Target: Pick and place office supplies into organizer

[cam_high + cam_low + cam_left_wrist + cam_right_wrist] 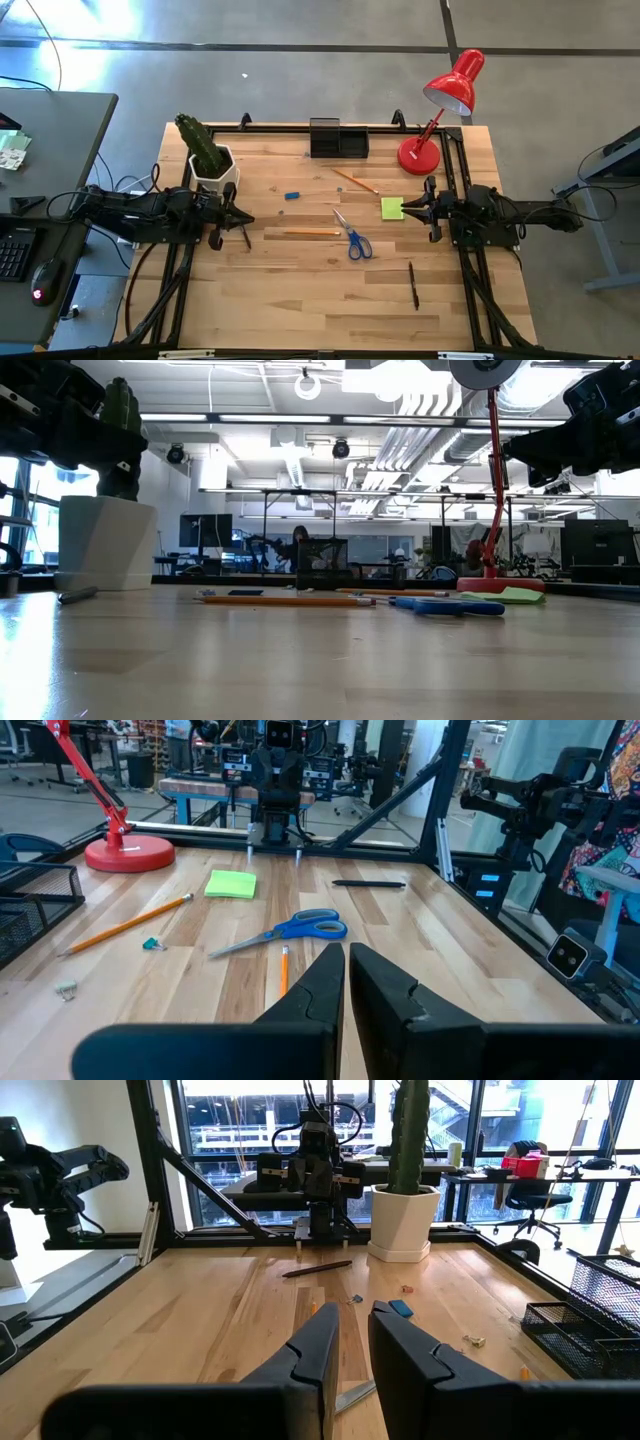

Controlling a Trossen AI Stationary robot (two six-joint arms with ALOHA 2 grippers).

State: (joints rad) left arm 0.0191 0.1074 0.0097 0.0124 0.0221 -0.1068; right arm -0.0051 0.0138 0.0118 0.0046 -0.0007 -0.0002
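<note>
The black mesh organizer stands at the table's far edge. Loose on the wood lie two pencils, blue-handled scissors, a yellow-green sticky-note pad, a small blue eraser and a black pen. A second pen lies by the left arm. My left gripper hovers shut at the left edge, above the table. My right gripper hovers at the right edge beside the pad. Its fingers stand a little apart with nothing between them.
A white pot with a cactus stands at the far left, close to my left arm. A red desk lamp stands at the far right beside the organizer. A small clip lies near the eraser. The near half of the table holds only the pen.
</note>
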